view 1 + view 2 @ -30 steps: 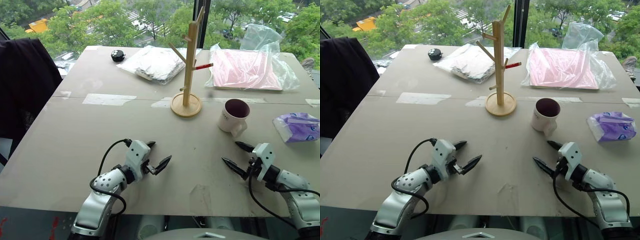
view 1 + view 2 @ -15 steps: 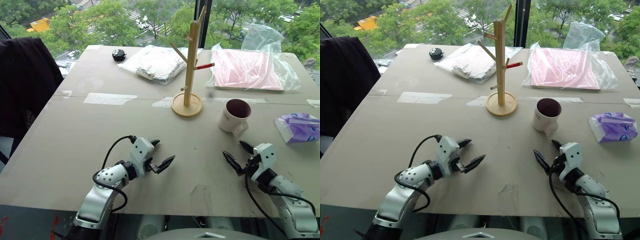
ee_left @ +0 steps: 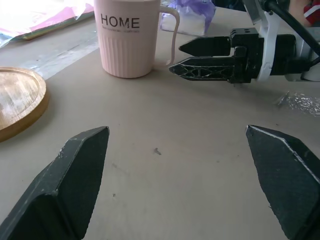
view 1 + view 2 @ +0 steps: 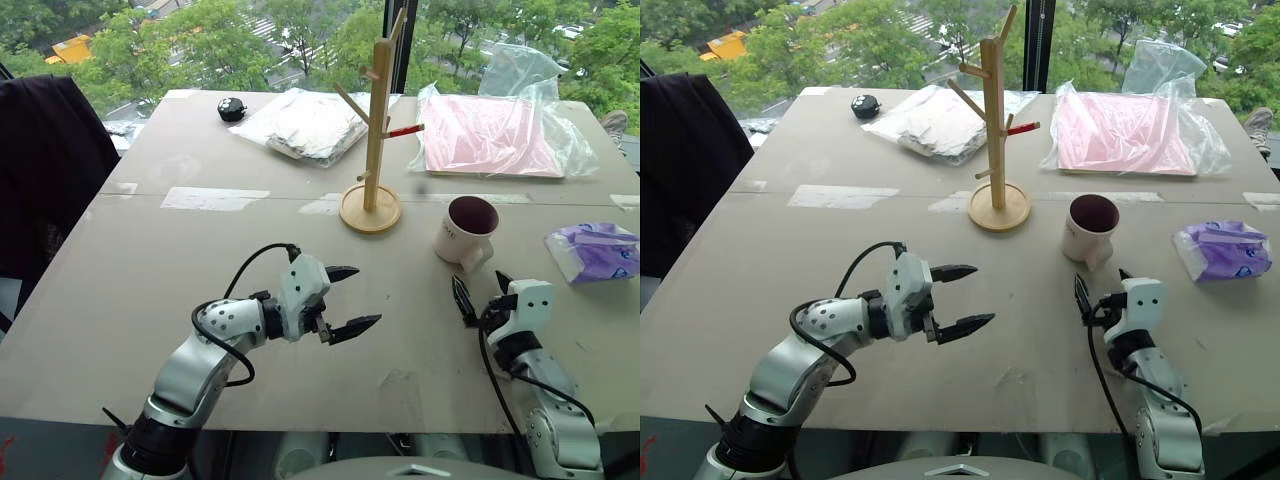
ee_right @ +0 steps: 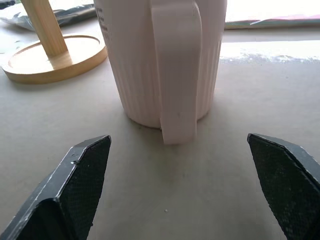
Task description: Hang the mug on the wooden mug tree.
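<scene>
Both pincers gape (empty), right pincer [image 4: 478, 291] facing the mug [image 4: 466, 229], left pincer [image 4: 349, 299] beside

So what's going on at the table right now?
Nothing is held yet. The mug stands upright on the table, right of the wooden mug tree, its handle turned toward the robot. The right tool is open just short of that handle and pointed at it, not touching. The left tool is open too, held above the table's middle and aimed across toward the right one. The tree's pegs are bare.
</scene>
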Motion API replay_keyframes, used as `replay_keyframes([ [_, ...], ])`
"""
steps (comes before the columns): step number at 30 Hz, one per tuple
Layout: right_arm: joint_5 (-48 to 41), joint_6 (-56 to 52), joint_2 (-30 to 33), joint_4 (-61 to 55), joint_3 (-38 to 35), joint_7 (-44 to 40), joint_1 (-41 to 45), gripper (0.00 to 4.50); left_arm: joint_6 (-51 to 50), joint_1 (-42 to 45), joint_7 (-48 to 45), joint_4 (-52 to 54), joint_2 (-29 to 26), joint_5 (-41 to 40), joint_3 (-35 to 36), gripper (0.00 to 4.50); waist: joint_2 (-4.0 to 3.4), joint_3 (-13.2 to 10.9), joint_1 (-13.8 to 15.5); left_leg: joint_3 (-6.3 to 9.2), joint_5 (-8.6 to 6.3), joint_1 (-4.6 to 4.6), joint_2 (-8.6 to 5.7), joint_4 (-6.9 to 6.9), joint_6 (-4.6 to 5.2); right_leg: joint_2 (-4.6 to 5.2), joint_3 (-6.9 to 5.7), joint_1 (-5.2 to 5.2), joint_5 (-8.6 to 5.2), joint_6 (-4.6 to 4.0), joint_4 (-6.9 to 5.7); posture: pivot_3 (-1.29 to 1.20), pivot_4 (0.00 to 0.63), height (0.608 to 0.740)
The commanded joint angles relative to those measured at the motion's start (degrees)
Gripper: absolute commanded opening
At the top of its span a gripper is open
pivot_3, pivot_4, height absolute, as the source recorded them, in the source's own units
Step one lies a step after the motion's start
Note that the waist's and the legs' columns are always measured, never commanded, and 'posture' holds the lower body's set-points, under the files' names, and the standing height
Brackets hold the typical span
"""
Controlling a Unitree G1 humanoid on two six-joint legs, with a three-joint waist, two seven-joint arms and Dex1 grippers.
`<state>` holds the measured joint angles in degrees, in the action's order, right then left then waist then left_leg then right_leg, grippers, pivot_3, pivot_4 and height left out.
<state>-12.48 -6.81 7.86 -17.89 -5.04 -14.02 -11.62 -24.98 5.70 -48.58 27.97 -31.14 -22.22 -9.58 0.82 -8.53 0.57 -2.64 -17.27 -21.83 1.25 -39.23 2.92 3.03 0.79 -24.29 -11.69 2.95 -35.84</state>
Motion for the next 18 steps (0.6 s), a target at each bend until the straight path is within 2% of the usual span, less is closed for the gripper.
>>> replay_keyframes([
  [1,0.3,2.4,-0.2,1.1,-1.6,1.3,1.8,4.43,-1.2,1.1,-0.8,3.4,-0.8,-2.2,0.4,4.5,-0.03,0.0,0.0,-0.01,0.0,0.0,0.0,0.0,0.0,0.0,0.01,0.0,0.0,0.0,0.0,0.0,0.15,0.74],
  [9,0.5,3.7,-0.1,4.0,-2.2,1.5,4.3,4.43,-2.4,1.8,-0.4,4.1,-1.6,-2.3,-0.2,4.5,-0.04,0.0,-0.1,-0.02,0.0,0.0,-0.01,0.01,0.0,-0.03,0.03,0.0,0.0,0.0,0.0,0.0,0.15,0.74],
  [12,0.7,4.3,-0.1,4.4,-2.2,1.3,4.4,3.64,-2.4,1.6,0.0,4.4,-1.8,-2.0,-0.1,4.5,-0.05,0.0,-0.1,-0.03,0.01,0.0,-0.01,0.01,-0.01,-0.03,0.05,0.0,0.0,0.0,0.0,0.0,0.15,0.74],
  [16,0.9,4.6,0.0,4.7,-2.0,1.2,4.7,1.88,-1.9,1.2,0.4,4.1,-1.8,-1.1,-0.5,4.5,-0.05,0.0,-0.1,-0.04,0.01,0.01,0.0,0.01,0.0,-0.04,0.06,0.0,0.0,0.0,0.0,0.0,0.15,0.74],
  [18,1.0,4.8,0.1,5.0,-1.9,1.1,4.7,0.82,-1.9,1.1,0.5,4.1,-1.7,-1.0,-0.6,4.5,-0.05,0.0,-0.1,-0.03,0.01,0.01,-0.01,0.01,-0.01,-0.04,0.06,0.0,0.0,0.0,0.0,0.0,0.15,0.74],
])
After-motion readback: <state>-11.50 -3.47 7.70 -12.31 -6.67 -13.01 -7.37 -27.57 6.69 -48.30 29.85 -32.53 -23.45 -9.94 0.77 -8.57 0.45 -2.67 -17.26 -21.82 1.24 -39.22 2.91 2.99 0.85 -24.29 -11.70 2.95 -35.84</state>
